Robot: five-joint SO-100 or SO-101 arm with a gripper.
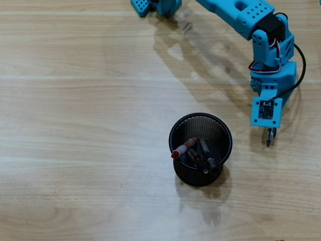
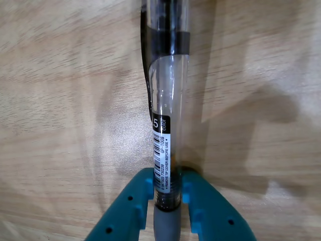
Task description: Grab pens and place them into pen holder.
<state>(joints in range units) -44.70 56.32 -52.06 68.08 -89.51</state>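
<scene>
Wrist view: claw [image 2: 167, 193] clamps the clear-and-black pen [image 2: 168, 125] over bare table [image 2: 60, 100], pen holder [image 1: 200, 149] nearby.

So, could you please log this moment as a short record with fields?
surface: wooden table
pen holder: black mesh cup, upright, left of the arm in the overhead view
in holder: red pen leaning on the rim, plus dark pens
gripper: jaws closed on the clear-and-black pen
held pen: over bare table, right of the holder
</scene>
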